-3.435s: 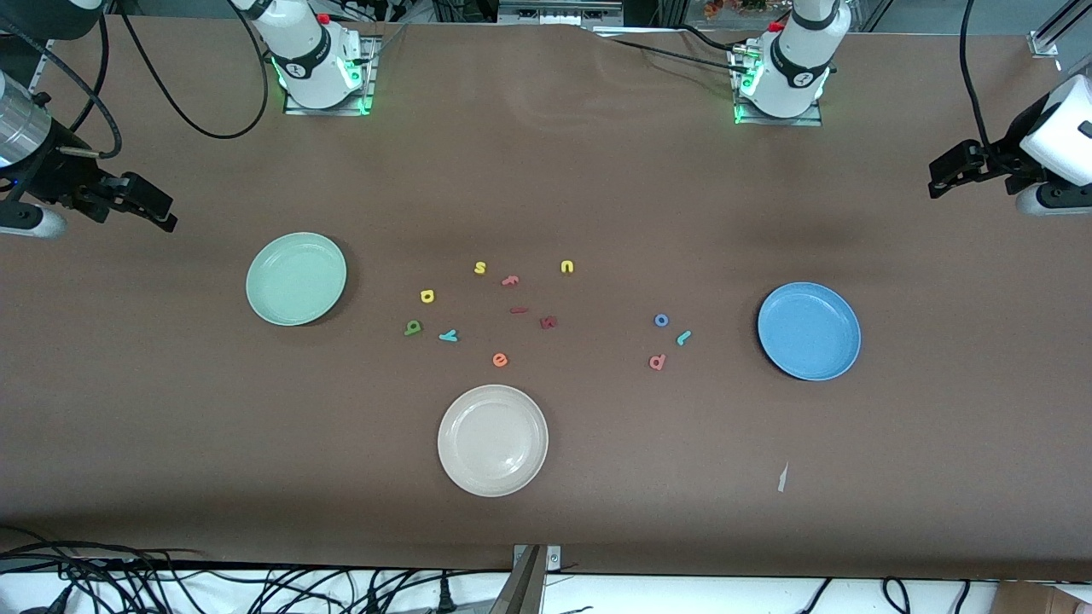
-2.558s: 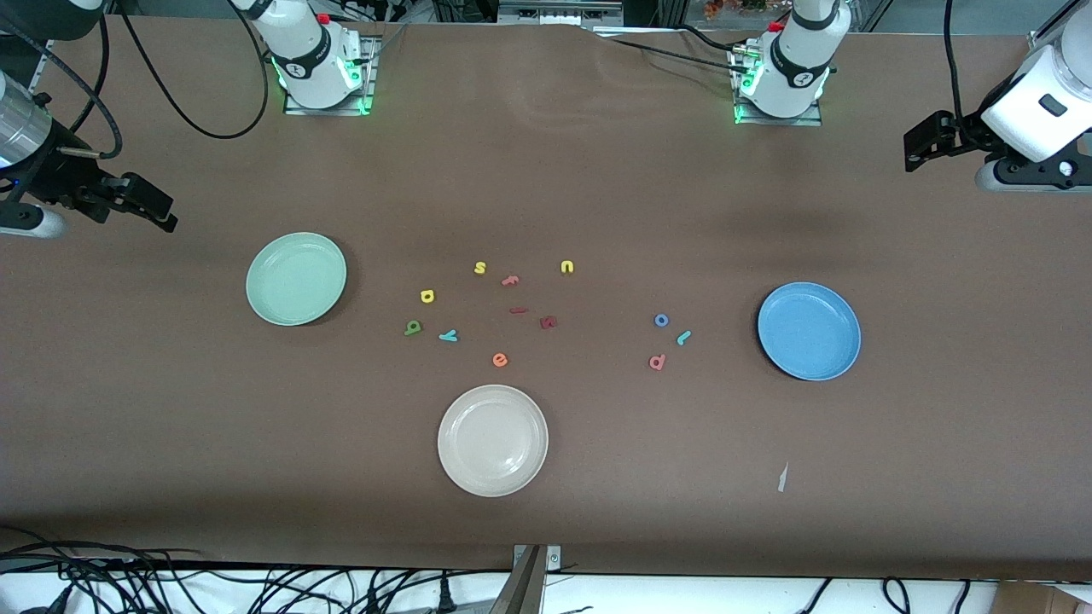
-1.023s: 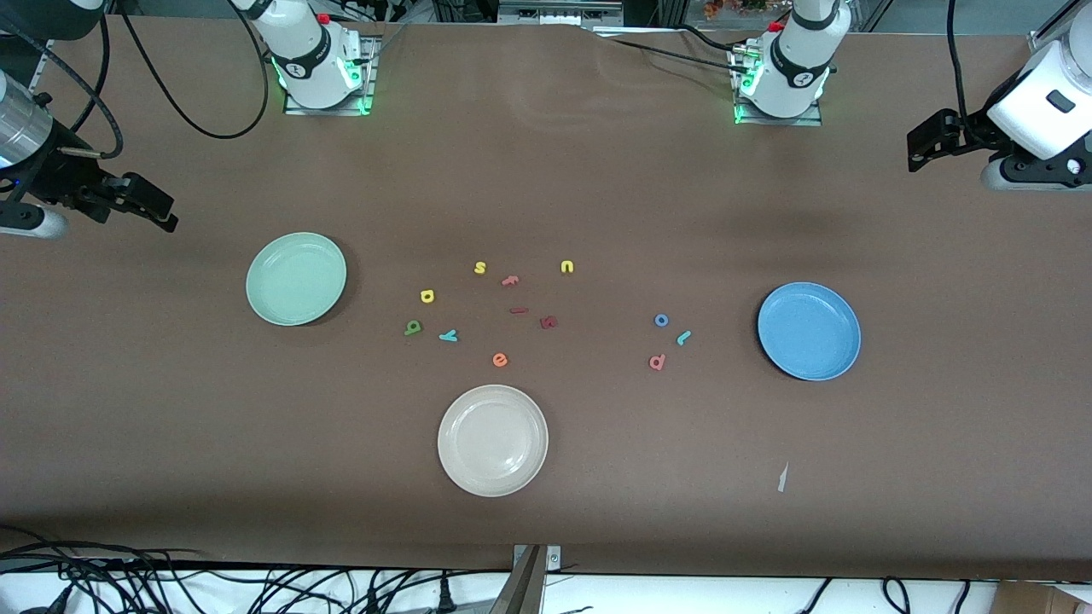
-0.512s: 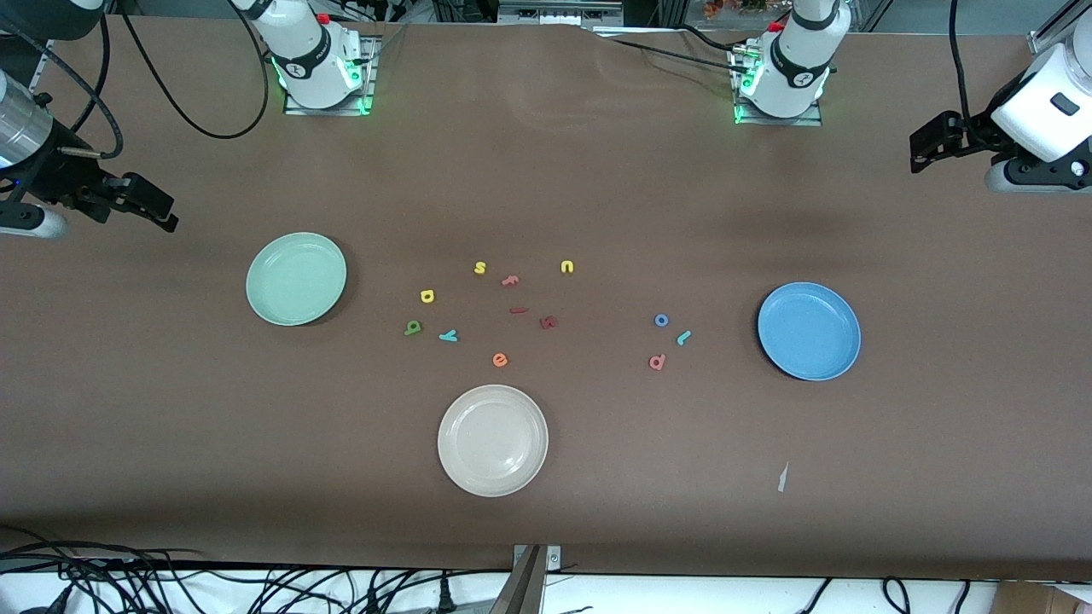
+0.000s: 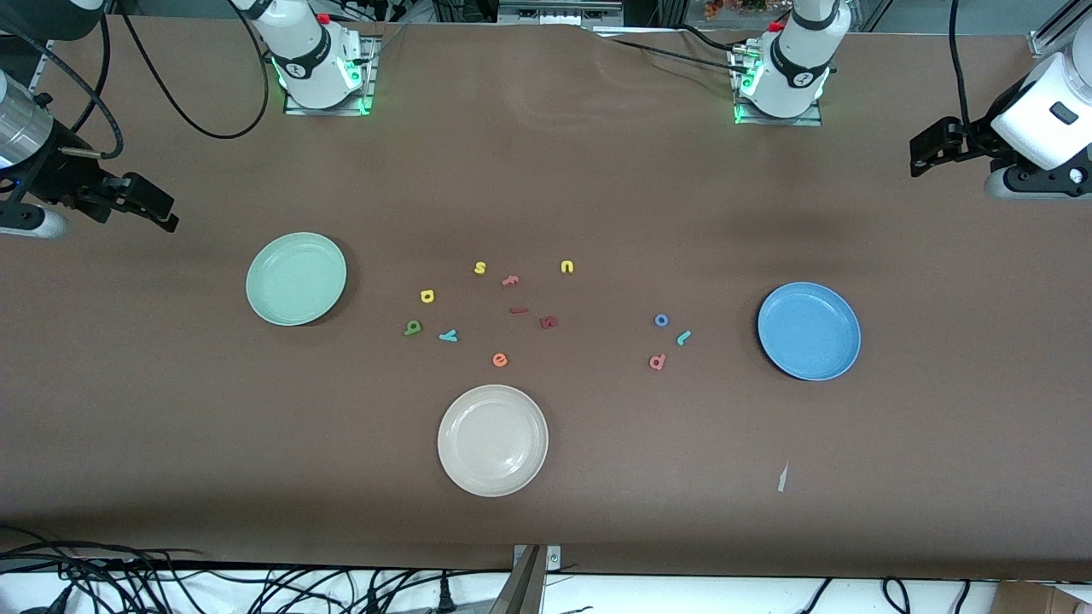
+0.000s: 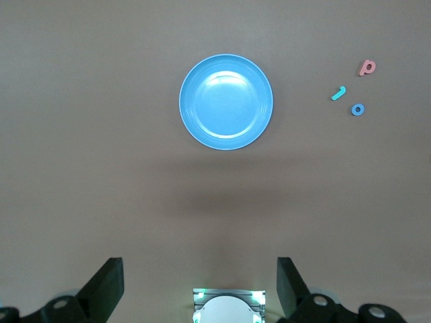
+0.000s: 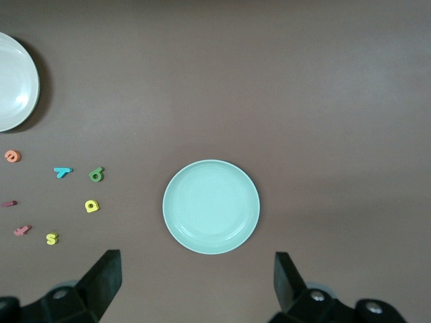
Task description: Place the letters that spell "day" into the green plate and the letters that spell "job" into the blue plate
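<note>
The green plate lies toward the right arm's end of the table, the blue plate toward the left arm's end. Between them lie the yellow round-bowled letter, the green one and the teal "y". Closer to the blue plate lie the blue "o", teal "j" and salmon "b". My left gripper hangs open and empty, high over the table's end near the blue plate. My right gripper waits open over the other end, near the green plate.
A cream-white plate sits nearer the front camera than the letters. A yellow "s" and "u", an orange "e" and dark red letters lie among the middle group. A paper scrap lies near the front edge.
The left arm's hand has drifted a little at its end of the table over the last seconds. The right arm, plates and letters have not moved.
</note>
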`<state>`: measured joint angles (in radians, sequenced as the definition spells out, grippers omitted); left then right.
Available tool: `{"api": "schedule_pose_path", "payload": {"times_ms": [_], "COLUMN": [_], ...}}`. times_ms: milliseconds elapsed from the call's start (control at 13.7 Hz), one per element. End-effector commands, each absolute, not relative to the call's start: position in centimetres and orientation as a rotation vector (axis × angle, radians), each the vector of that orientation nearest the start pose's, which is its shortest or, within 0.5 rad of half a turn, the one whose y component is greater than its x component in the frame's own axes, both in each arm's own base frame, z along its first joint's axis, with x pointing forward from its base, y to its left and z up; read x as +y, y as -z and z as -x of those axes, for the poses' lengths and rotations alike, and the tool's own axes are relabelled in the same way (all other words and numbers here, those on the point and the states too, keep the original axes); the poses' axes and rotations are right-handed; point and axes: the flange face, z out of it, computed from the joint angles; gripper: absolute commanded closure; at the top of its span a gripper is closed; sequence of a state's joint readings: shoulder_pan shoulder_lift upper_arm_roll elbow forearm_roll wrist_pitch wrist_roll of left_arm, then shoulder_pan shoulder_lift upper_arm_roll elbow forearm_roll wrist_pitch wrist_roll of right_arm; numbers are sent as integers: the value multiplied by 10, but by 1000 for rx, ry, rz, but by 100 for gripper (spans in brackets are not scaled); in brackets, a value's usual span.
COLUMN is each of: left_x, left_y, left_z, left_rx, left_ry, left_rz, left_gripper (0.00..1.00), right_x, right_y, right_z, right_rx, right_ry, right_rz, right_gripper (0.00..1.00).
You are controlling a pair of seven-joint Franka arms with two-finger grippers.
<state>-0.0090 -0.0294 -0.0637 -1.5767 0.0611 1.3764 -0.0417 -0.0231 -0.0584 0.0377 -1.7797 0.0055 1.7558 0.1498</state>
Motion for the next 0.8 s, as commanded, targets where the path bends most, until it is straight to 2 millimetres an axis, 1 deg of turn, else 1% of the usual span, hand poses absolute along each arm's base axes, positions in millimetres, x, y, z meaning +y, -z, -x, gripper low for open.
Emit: {"api": "schedule_pose_path", "payload": {"times_ms": [0,365,731], "left_x": [-30,-16,-17], "left_y": [-628,-627,-627], "left_z": [-527,-528,-528], "left_rx": [37,-6,-6], "left_ry": [-254,-262,-262], "left_rz": [3079,3107,3107], "left_gripper": [0,0,0], "right_x": [9,10,9], "right_y": [-574,-573,-573], "right_z": [-545,-546,-546], "right_rx": [228,228,230], "right_ry": [16,16,16], "right_rz": [3112,3112,3111], "right_gripper": [0,0,0]}}
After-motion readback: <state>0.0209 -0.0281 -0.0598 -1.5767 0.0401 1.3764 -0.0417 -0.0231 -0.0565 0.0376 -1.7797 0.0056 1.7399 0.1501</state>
